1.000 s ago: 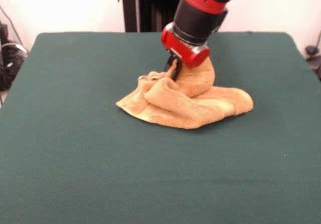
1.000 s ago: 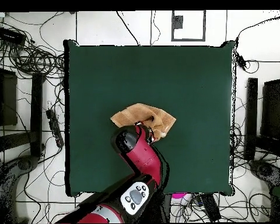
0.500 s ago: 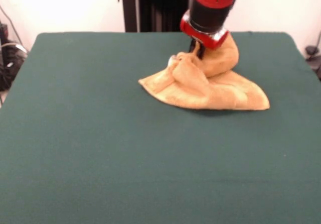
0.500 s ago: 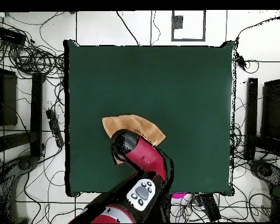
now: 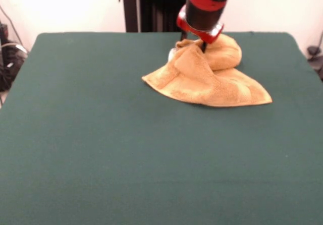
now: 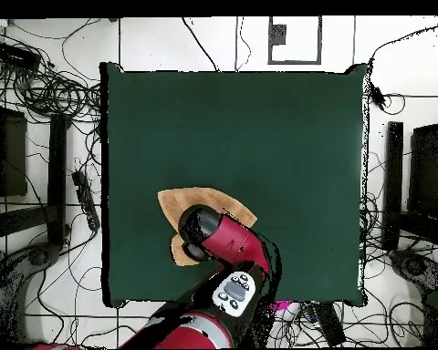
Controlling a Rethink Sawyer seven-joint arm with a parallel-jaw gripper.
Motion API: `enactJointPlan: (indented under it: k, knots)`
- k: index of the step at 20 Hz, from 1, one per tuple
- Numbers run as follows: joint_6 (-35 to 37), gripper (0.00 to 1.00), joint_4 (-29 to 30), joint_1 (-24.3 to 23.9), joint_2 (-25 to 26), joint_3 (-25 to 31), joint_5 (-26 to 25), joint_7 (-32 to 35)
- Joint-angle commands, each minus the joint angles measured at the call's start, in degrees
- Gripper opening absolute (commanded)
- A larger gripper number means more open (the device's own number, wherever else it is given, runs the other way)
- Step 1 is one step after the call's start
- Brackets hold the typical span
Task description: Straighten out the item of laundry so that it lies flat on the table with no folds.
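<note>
Our black gripper (image 5: pixel 194 44), under the red collar of the red and black arm (image 6: pixel 224 244), sits low against the raised far end of the small orange-tan terry towel (image 5: pixel 209 78). Cloth bunches up around its tips, so it looks pinched on a gather of the towel, though the tips are mostly buried and we judge this from the way the fabric stands. From that lifted knot the towel falls toward the camera in thick overlapping folds and fans into a rough triangle, one corner pointing to the right. It lies on the large table covered in dark green felt-like cloth (image 5: pixel 101 149), toward the far side and right of centre in the front view. From above, the arm hides much of the towel (image 6: pixel 191 200). We judge the task far from done: the towel is doubled over, with one end raised off the table, and every fold has yet to be opened.
</note>
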Motion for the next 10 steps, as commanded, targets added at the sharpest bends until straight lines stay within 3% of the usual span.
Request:
enactJointPlan:
  k: [1, 10]
  knots:
    - [-2.3, 1.0, -1.4, 2.5, -0.1, 6.3, -2.9, 8.9]
    - [9.9, 1.0, -1.8, 1.2, -8.1, 7.2, -5.0, 9.6]
